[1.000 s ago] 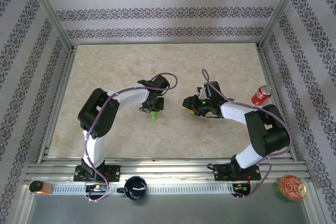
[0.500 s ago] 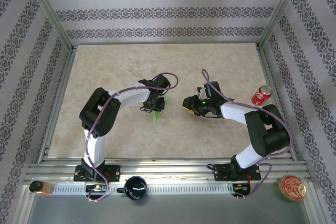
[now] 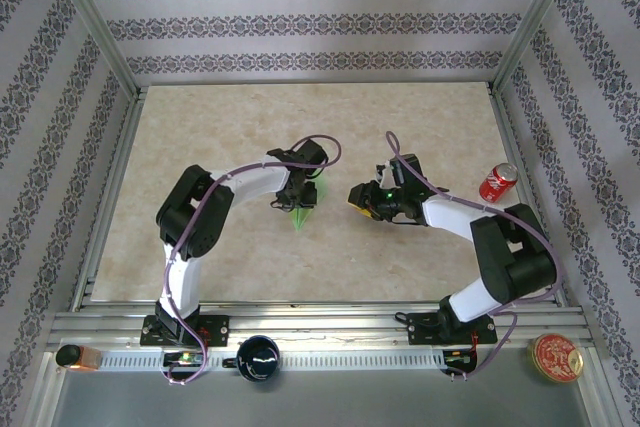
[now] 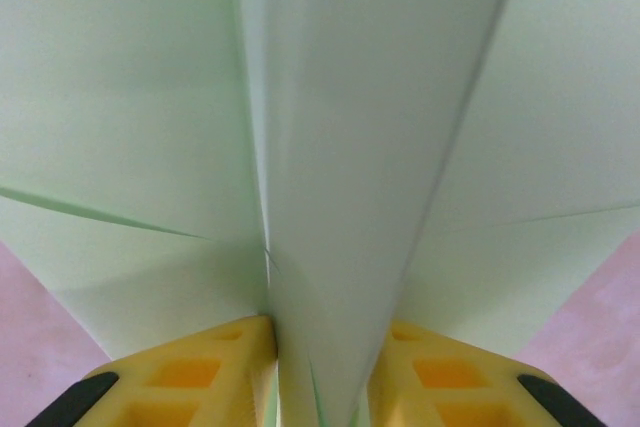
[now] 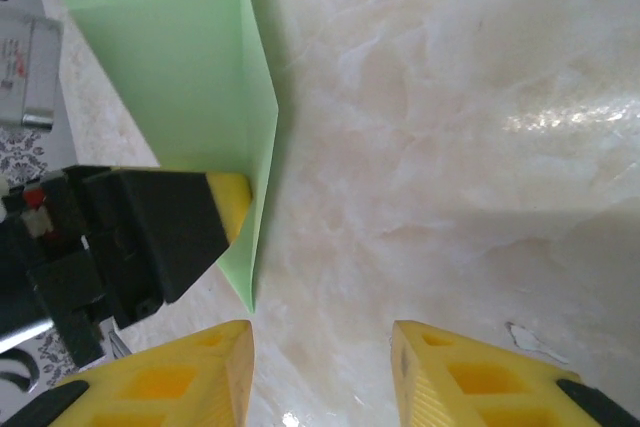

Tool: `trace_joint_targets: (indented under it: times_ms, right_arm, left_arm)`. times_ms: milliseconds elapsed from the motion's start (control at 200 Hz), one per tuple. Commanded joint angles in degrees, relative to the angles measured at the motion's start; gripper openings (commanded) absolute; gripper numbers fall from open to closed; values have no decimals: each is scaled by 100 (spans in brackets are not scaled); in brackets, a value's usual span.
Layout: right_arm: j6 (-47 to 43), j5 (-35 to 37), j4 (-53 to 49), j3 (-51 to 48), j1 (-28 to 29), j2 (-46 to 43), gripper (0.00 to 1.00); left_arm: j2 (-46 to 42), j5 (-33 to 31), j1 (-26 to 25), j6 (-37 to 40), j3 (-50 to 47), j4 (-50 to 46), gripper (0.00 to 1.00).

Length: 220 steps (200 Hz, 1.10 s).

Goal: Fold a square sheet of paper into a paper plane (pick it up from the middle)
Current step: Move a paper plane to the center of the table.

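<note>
1. Left gripper (image 3: pixel 298 192): jaws slightly parted around the centre fold of the paper plane (image 3: pixel 302 213).
2. Paper plane: mid-table (image 3: pixel 420 117), tip pointing to 6 o'clock.
3. Right gripper (image 3: pixel 358 197): open and empty, at the plane's 3 o'clock.

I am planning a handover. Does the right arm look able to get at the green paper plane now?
Probably yes. The right fingers stand open close to the paper plane, with bare table between them and its near edge. Only the left fingers beside it crowd one face.
</note>
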Motion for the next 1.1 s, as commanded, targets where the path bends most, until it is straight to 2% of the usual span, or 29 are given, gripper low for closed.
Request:
trace_joint_targets:
  times_ms: [0, 340, 734, 859, 934, 1044, 1094]
  right_arm:
    - [-220, 50, -232, 27, -108, -256, 42]
    - [-885, 320, -1097, 278, -325, -778, 43]
    - [-1616, 1168, -2241, 690, -579, -1456, 49]
    - [-1890, 1770, -2535, 804, -665, -1764, 51]
    - [-2128, 2366, -2626, 852, -710, -1988, 54]
    - [-2512, 3476, -2464, 786, -781, -2236, 62]
    - [-2798, 3829, -2345, 781, -858, -2283, 71]
  left_arm:
    - [424, -261, -2, -335, 76, -135, 31]
    - [50, -313, -2, -772, 226, -115, 34]
    - [-723, -353, -2, -789, 191, -78, 38]
    - [-1204, -510, 0, -636, -22, 125, 38]
    - [-1650, -855, 19, -449, -249, 286, 45]
    - [-2411, -1331, 196, -149, -838, 650, 52]
    - [-2761, -1458, 385, -22, -1182, 845, 54]
